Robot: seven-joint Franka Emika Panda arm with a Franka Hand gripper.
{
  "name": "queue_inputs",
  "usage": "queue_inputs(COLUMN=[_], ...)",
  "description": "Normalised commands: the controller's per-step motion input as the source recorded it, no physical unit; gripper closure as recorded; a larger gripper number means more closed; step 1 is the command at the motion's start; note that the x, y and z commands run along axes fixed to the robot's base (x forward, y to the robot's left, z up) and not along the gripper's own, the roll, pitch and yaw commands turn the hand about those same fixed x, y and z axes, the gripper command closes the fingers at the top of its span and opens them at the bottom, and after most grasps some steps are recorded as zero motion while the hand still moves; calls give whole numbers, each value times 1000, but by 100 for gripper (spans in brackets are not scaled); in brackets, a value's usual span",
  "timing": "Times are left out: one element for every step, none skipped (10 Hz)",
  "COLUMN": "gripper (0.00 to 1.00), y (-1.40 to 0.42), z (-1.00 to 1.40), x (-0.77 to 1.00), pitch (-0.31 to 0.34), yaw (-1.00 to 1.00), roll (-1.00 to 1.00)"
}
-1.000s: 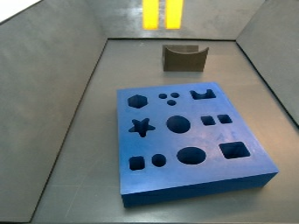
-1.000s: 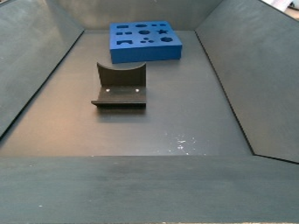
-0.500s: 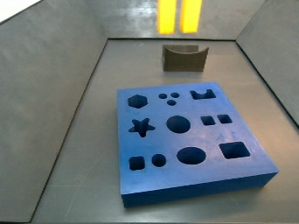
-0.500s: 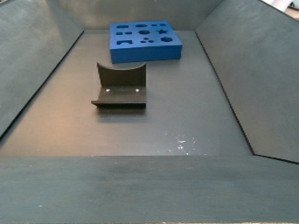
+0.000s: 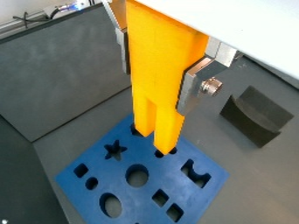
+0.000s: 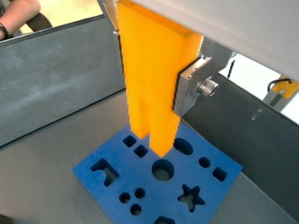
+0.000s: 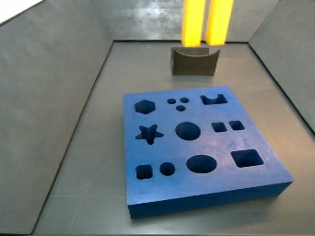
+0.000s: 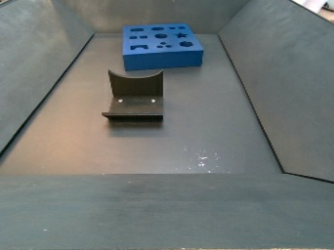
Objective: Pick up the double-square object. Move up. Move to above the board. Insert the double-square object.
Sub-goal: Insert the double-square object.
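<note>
Double-square object (image 5: 156,79) lower, hand (image 5: 163,87) clamped.

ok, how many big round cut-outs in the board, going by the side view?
2. One round cut-out sits at the centre of the board, the other in its near row. The gripper, above the board, grips the double-square object, blocking neither.

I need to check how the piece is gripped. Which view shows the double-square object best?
A wrist view shows the double-square object best: nearly full length, clamped in the gripper, hanging above the board. Both wrist views show this. A side view catches only its lower bars; in the remaining side view it is absent.
</note>
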Motion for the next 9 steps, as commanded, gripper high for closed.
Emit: queue_inputs(gripper=[100, 100, 100, 100, 100, 100, 100, 100, 100], y=[-117, -114, -111, -109, -106, -103, -97, -94, -109], z=[-163, -163, -160, -157, -146, -131, -129, -129, -131], x=[1000, 1000, 1000, 1000, 1000, 1000, 1000, 1000, 1000], pitch=[0, 0, 0, 0, 0, 0, 0, 0, 0], yaw=[0, 0, 0, 0, 0, 0, 0, 0, 0], roll=[13, 13, 11, 10, 11, 20, 21, 21, 33])
